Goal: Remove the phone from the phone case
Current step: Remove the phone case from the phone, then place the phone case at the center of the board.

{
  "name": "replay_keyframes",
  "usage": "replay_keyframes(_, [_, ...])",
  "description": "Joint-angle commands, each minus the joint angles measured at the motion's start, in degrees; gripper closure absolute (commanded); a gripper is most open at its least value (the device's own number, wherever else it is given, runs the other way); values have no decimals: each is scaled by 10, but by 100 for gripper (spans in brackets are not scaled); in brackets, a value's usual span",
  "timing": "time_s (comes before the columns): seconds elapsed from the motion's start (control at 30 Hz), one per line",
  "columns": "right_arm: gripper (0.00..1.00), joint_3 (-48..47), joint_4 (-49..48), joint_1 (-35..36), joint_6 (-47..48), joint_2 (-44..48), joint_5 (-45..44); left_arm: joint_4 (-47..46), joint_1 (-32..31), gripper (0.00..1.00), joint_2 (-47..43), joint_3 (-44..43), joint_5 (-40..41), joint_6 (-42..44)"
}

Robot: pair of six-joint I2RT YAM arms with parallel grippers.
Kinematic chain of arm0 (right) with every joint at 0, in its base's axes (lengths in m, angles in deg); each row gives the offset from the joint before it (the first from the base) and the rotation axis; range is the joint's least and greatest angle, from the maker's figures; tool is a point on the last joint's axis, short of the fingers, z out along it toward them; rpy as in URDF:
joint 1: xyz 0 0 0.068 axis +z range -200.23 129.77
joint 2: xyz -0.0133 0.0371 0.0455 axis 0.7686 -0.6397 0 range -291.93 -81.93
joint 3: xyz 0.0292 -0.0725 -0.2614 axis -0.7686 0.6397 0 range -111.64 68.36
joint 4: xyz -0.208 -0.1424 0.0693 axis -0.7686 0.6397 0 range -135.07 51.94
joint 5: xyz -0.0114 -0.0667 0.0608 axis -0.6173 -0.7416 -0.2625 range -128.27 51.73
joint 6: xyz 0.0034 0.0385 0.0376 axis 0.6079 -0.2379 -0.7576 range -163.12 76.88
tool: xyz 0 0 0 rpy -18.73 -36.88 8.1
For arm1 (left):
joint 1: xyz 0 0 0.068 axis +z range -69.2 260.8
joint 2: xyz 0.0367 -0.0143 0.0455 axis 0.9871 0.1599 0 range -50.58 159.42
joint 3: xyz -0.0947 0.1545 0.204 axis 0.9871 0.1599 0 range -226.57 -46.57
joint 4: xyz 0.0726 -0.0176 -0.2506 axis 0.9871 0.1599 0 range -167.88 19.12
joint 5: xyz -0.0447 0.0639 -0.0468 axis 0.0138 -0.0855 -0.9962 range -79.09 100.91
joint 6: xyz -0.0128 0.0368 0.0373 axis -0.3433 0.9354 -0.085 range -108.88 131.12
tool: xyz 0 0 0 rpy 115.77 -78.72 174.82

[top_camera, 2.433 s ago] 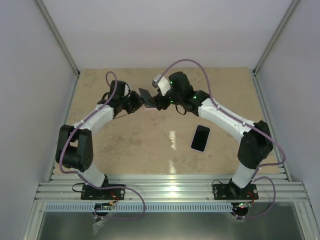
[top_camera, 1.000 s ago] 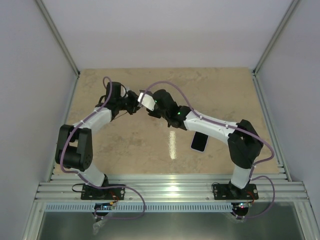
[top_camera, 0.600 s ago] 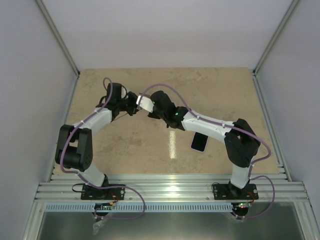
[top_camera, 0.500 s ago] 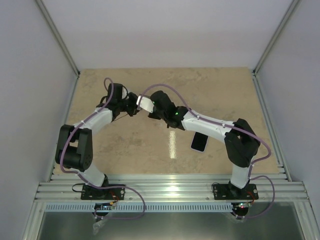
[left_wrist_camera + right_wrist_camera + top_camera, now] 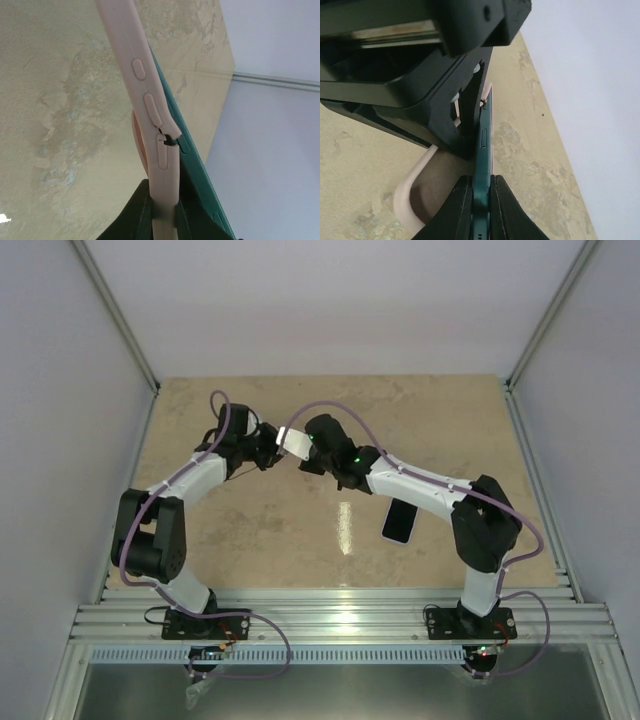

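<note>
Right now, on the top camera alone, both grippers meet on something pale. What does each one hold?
Observer: The left gripper is shut on the edge of the pink case.
Operator: And the right?
Observer: The right gripper is shut on the edge of the teal phone.
Operator: Phone out yet?
Observer: Not fully: one case corner curls away from it, but the rest lies against the phone.

Arms were together above the far-middle of the table (image 5: 250,540): left gripper (image 5: 266,448) just left of right gripper (image 5: 303,454). Phone case (image 5: 150,115) and phone (image 5: 481,165) sat between them, edge-on, touching, off the surface. Second phone (image 5: 400,524) lay flat on the table, right of centre, partly under the right arm.
</note>
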State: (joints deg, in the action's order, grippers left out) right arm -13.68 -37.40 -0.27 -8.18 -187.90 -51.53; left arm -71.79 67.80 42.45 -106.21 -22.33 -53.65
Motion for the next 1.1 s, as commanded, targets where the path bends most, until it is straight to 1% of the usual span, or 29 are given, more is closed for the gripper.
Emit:
replay_keyframes(0.0, [100, -51, -9, -55, 5, 38, -43, 39, 10, 100, 7, 8, 69, 68])
replay_keyframes(0.23, [100, -83, 22, -87, -27, 44, -10, 59, 10, 100, 12, -2, 96, 84])
replay_keyframes(0.5, [100, -86, 59, -119, -71, 54, 31, 57, 11, 100, 8, -6, 97, 105])
replay_keyframes(0.67, [100, -81, 88, -123, -87, 75, 52, 54, 17, 100, 3, -10, 88, 118])
replay_keyframes(0.9, [99, -52, 87, -125, -73, 104, 38, 88, 23, 100, -19, -36, 116, 207])
replay_keyframes(1.07, [100, -22, 72, -128, -63, 109, 26, 84, 25, 100, -39, -41, 111, 315])
